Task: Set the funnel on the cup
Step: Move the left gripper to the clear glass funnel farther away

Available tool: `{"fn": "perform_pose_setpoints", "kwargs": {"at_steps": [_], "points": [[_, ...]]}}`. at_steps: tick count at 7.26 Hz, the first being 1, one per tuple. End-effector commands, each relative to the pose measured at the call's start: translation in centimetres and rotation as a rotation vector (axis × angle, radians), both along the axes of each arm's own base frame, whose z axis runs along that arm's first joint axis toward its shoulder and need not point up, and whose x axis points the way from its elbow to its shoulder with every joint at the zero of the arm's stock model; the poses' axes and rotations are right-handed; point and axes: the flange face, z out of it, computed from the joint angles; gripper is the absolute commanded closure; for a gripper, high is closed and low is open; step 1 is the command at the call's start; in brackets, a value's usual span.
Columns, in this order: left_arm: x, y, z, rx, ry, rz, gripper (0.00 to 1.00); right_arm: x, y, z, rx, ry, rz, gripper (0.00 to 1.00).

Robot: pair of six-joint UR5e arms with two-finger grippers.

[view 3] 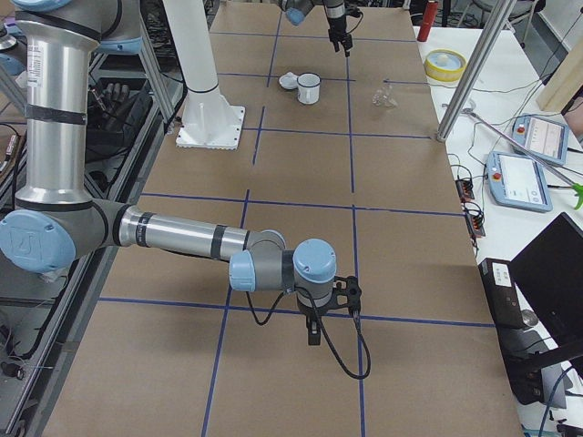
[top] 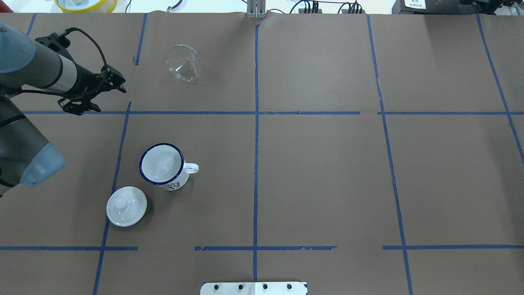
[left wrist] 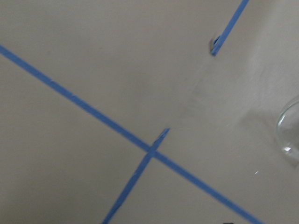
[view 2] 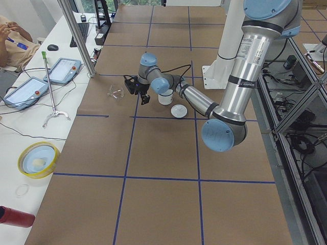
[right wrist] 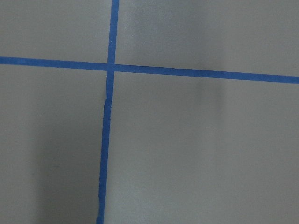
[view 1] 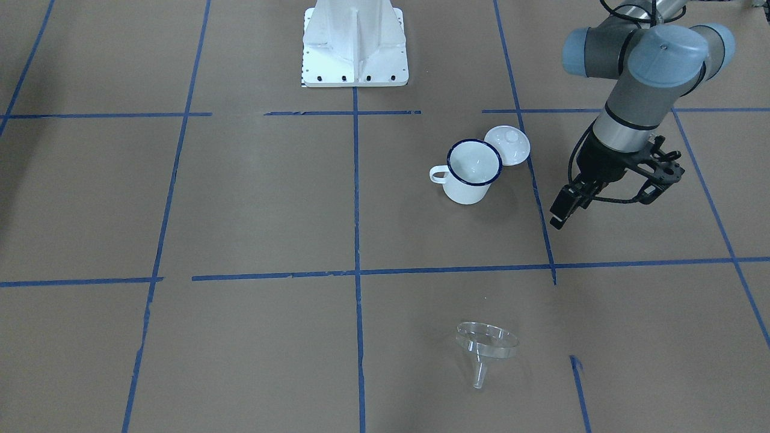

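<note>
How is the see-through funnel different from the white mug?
The funnel is clear plastic, while the mug is white with a dark blue rim. The funnel lies tipped on its side, but the mug stands upright with its mouth up. The funnel has a narrow spout, and the mug has a small loop handle instead. Both have round rims and rest on the brown table.

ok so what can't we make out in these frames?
Right end effector: shows only in the exterior right view; open or shut unclear.
Funnel: the left wrist view's right edge cuts it off; only a rim arc shows.
Cup: dark print on its side, too small to read overhead.
</note>
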Motion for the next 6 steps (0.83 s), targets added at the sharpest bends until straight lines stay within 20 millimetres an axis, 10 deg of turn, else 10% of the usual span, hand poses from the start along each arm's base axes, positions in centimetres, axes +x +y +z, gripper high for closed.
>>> {"fn": "perform_pose_setpoints", "kwargs": {"at_steps": [1, 6], "points": [[1.4, -2.2, -0.9, -0.059, 0.263, -0.171, 0.13, 0.0, 0.0, 0.0, 0.000, -0.001, 0.000, 0.00], [8.7, -10.7, -4.0, -0.129, 0.507, -0.648, 0.12, 0.0, 0.0, -0.1, 0.001, -0.001, 0.000, 0.00]]}}
